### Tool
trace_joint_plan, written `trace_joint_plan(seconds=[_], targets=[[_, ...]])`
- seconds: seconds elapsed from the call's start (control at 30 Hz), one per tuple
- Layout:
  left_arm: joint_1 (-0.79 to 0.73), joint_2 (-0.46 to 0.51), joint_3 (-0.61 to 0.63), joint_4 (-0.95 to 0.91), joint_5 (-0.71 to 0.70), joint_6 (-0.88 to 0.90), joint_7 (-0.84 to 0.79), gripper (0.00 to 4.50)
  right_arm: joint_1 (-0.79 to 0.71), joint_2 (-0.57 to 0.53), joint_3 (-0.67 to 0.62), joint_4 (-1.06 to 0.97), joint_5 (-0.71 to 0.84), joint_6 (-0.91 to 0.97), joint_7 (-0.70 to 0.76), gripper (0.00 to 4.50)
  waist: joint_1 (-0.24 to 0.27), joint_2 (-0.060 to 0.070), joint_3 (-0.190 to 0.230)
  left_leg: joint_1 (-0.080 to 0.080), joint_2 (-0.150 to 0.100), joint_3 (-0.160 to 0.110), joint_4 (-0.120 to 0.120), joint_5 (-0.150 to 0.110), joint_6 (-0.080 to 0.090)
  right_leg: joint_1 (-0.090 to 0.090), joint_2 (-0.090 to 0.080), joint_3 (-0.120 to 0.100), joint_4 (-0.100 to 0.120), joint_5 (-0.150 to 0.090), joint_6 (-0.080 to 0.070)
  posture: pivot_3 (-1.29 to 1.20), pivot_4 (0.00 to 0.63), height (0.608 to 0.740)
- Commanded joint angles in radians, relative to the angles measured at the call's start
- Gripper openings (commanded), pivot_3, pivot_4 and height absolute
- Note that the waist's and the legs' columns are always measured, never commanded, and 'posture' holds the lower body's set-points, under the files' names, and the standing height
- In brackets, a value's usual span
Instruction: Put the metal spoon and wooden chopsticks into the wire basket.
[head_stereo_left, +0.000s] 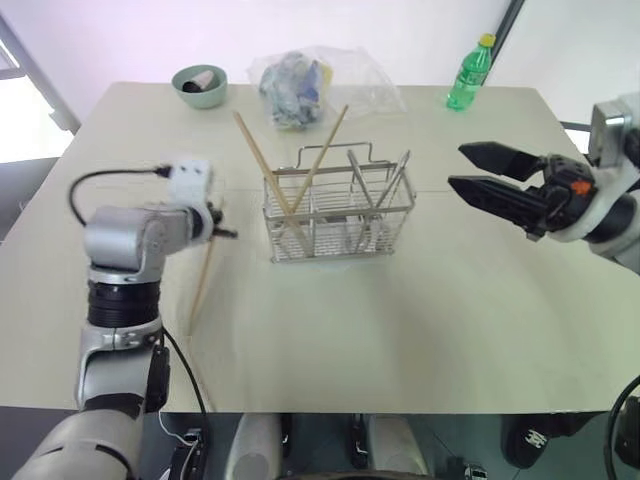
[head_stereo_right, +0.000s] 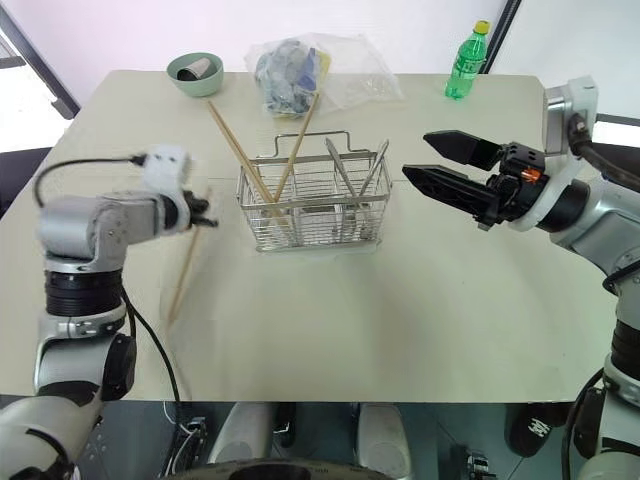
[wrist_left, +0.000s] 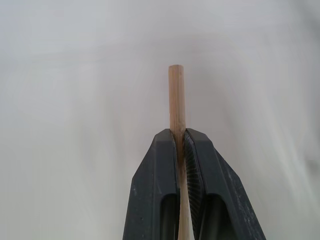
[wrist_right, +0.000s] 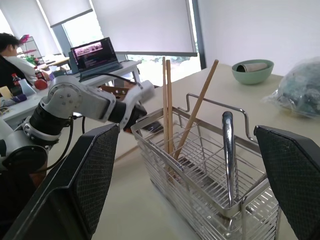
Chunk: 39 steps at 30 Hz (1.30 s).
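Note:
The wire basket (head_stereo_left: 340, 232) stands mid-table. Three wooden chopsticks (head_stereo_left: 262, 165) lean crossed in its left compartment, and the metal spoon (wrist_right: 227, 150) stands upright in another compartment. My left gripper (head_stereo_left: 216, 230) is left of the basket and is shut on a fourth chopstick (head_stereo_left: 203, 280), which slopes down from it toward the table. In the left wrist view the stick's end (wrist_left: 176, 95) pokes out past the closed fingers (wrist_left: 205, 170). To the right of the basket my right gripper (head_stereo_left: 457, 166) hovers open with nothing in it, pointing at the basket.
At the table's far edge are a green bowl (head_stereo_left: 200, 85), a crumpled plastic bag (head_stereo_left: 300, 85) and a green bottle (head_stereo_left: 470, 72). Beyond the table, a desk holds a laptop (wrist_right: 95, 52), with a person (wrist_right: 12, 50) beside it.

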Motion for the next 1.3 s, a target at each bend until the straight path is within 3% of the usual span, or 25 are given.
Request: trace_joint_plan(seconds=[0.03, 0.13, 0.27, 0.43, 0.57, 0.83, 1.1, 1.13, 1.2, 1.3], targets=[[-0.104, -0.007, 0.162, -0.038, -0.036, -0.283, -0.007, 0.02, -0.018, -0.02, -0.028, -0.005, 0.003, 0.004, 0.006, 4.44, 0.002, -0.001, 0.0, 0.0, 0.0, 0.0, 0.0, 0.0, 0.0, 0.0, 0.0, 0.0, 0.0, 0.0, 0.0, 0.0, 0.15, 0.722], [-0.214, -0.009, 0.255, -0.05, -0.122, -0.38, -0.034, 0.02, -0.027, -0.021, -0.027, 0.0, 0.009, 0.013, -0.002, 4.44, 0.003, -0.001, 0.0, -0.001, -0.001, 0.0, 0.0, 0.0, 0.0, 0.0, -0.002, -0.001, 0.0, 0.0, 0.0, 0.0, 0.15, 0.722], [-0.389, 0.007, 0.338, -0.03, -0.299, -0.336, -0.071, 0.02, -0.048, -0.017, -0.019, 0.013, 0.003, 0.023, -0.009, 4.44, 0.0, -0.001, 0.0, -0.001, -0.002, 0.001, 0.0, 0.0, 0.0, 0.0, -0.003, -0.001, -0.001, 0.001, 0.001, 0.0, 0.15, 0.722], [-0.488, -0.001, 0.288, -0.068, -0.428, -0.277, -0.095, 0.02, -0.052, -0.014, -0.024, 0.017, 0.003, 0.031, -0.02, 4.44, 0.0, -0.001, 0.0, 0.0, -0.003, 0.0, 0.0, 0.001, -0.002, 0.0, -0.002, -0.001, 0.0, 0.001, 0.001, 0.0, 0.15, 0.722], [-0.455, -0.068, 0.183, -0.132, -0.466, -0.266, -0.101, 0.02, -0.037, -0.001, -0.027, 0.001, 0.005, 0.03, -0.036, 4.44, 0.002, -0.001, 0.0, 0.0, -0.004, 0.0, 0.0, 0.001, -0.003, 0.001, -0.002, -0.001, 0.0, 0.001, 0.002, 0.0, 0.15, 0.722], [-0.312, -0.159, -0.038, -0.202, -0.394, -0.364, -0.153, 0.02, -0.012, 0.01, -0.055, -0.028, 0.019, 0.025, -0.072, 4.44, -0.004, 0.0, 0.0, 0.0, -0.004, 0.0, 0.0, 0.002, -0.003, 0.0, -0.001, -0.001, 0.0, 0.001, 0.002, 0.0, 0.15, 0.722], [-0.184, -0.197, -0.136, -0.251, -0.342, -0.429, -0.173, 0.02, 0.012, 0.006, -0.081, -0.05, 0.032, 0.028, -0.088, 4.44, 0.0, 0.0, 0.0, 0.0, -0.005, 0.0, 0.0, 0.001, -0.001, 0.0, -0.001, 0.0, 0.0, 0.001, 0.002, 0.0, 0.15, 0.722], [-0.172, -0.203, -0.133, -0.257, -0.348, -0.431, -0.173, 0.78, 0.012, 0.005, -0.082, -0.05, 0.034, 0.029, -0.089, 4.44, 0.001, 0.0, 0.0, 0.0, -0.005, 0.0, 0.0, 0.001, -0.001, 0.0, -0.001, 0.0, -0.001, 0.001, 0.002, 0.0, 0.15, 0.722], [-0.153, -0.206, -0.13, -0.273, -0.351, -0.436, -0.176, 1.55, 0.01, 0.004, -0.084, -0.047, 0.035, 0.03, -0.091, 4.44, 0.0, 0.0, 0.0, 0.0, -0.005, 0.0, 0.0, 0.001, -0.001, 0.0, -0.002, 0.0, -0.001, 0.001, 0.002, 0.0, 0.15, 0.722], [-0.142, -0.213, -0.119, -0.29, -0.358, -0.44, -0.166, 3.11, 0.003, 0.001, -0.083, -0.039, 0.034, 0.031, -0.089, 4.44, 0.0, 0.0, 0.0, -0.001, -0.005, 0.0, 0.0, 0.0, 0.0, 0.0, -0.002, 0.0, -0.001, 0.001, 0.002, 0.0, 0.15, 0.722]])
